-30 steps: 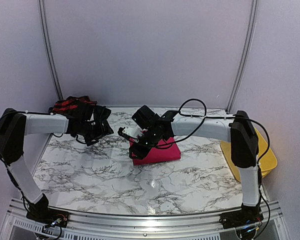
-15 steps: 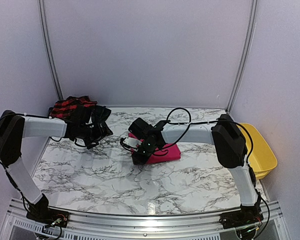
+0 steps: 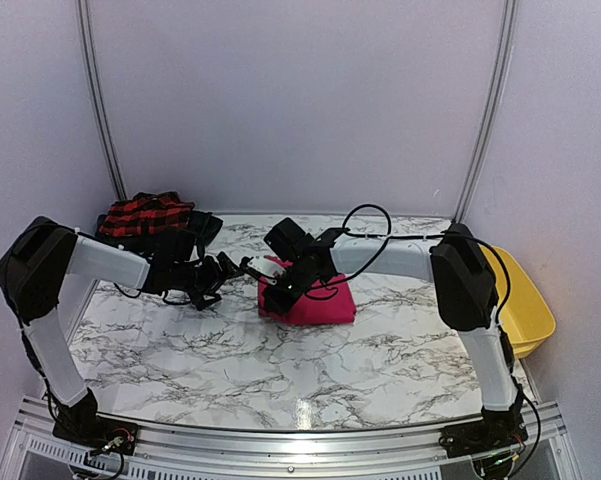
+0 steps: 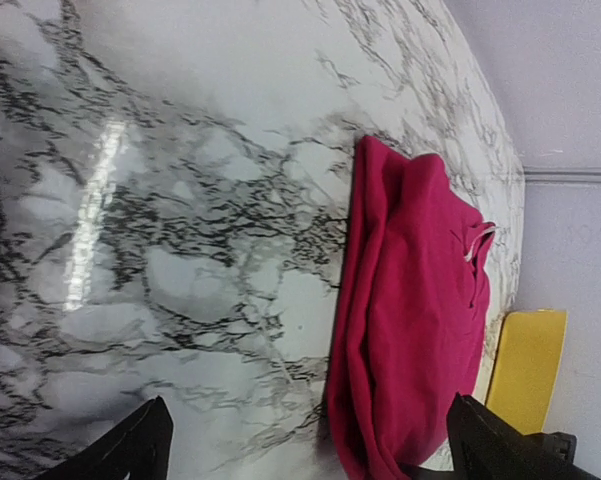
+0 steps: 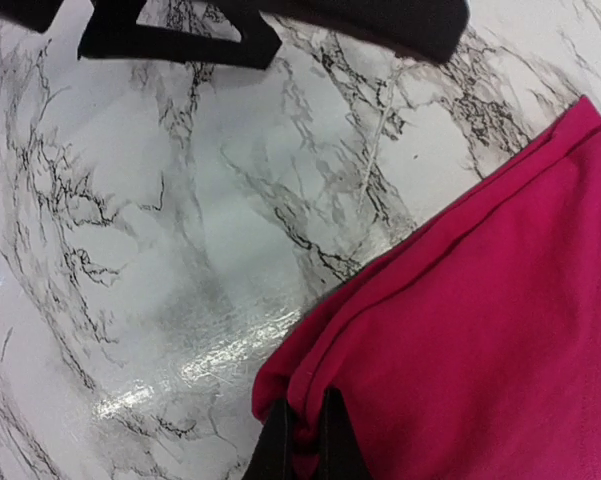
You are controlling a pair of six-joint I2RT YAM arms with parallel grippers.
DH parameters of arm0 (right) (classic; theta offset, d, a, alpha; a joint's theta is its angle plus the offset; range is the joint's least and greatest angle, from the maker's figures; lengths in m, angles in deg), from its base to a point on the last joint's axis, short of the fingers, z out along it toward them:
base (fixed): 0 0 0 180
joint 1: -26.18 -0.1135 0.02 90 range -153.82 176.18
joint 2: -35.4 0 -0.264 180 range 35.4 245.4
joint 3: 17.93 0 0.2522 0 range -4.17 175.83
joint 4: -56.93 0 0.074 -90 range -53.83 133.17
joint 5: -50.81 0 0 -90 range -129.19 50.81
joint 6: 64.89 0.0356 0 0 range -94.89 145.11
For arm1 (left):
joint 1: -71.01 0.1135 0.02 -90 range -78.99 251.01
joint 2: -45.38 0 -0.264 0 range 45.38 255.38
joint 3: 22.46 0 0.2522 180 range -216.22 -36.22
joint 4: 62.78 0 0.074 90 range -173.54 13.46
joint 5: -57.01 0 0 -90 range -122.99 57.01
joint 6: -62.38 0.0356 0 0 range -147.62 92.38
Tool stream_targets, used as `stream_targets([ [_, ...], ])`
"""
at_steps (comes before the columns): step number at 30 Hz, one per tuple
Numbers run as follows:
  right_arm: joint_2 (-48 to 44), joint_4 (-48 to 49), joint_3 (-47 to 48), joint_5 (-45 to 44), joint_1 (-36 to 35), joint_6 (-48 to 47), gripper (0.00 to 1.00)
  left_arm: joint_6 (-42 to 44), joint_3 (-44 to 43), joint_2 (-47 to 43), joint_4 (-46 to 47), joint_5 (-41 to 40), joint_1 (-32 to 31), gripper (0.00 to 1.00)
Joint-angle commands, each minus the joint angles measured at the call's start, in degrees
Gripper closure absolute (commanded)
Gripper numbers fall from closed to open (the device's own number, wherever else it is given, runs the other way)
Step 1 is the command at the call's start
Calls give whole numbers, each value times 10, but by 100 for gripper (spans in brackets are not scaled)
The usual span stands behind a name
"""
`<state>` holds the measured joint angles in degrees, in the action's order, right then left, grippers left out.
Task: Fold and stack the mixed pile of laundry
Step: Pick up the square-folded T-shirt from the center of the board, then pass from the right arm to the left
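Note:
A folded magenta-pink garment (image 3: pixel 315 303) lies mid-table. My right gripper (image 5: pixel 306 446) is shut on that garment's near-left corner (image 5: pixel 300 400), and a fold of the cloth is pinched between the black fingers (image 5: pixel 279 445). From above, the right gripper (image 3: pixel 278 291) sits at the garment's left edge. My left gripper (image 3: pixel 228 270) hovers just left of it, wide open and holding nothing. In the left wrist view the garment (image 4: pixel 410 310) lies between the spread fingertips (image 4: pixel 130 450). The red-and-black checked garment (image 3: pixel 145 212) and a dark one (image 3: pixel 195 228) lie at the back left.
A yellow tub (image 3: pixel 525 300) hangs at the table's right edge, behind the right arm's elbow (image 3: pixel 465 270). The marble tabletop (image 3: pixel 280 370) stretches bare toward the front rail. Both wrists are close together near the garment's left side.
My right gripper has closed onto the corner of the magenta garment. The left arm has swung right, away from the back-left clothes and toward the magenta garment, staying open.

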<state>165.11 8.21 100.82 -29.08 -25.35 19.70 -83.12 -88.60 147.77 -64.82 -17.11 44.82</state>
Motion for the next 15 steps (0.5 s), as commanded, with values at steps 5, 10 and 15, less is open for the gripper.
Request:
stream_targets([
  [5,-30,55,11,79,35,49,100,-150,-1,70,204,62,-13,1],
  [10,-27,74,20,101,35,65,100,-195,-14,112,262,72,-23,1],
  [15,-28,93,26,114,36,82,100,-213,-24,141,275,73,-35,1],
])
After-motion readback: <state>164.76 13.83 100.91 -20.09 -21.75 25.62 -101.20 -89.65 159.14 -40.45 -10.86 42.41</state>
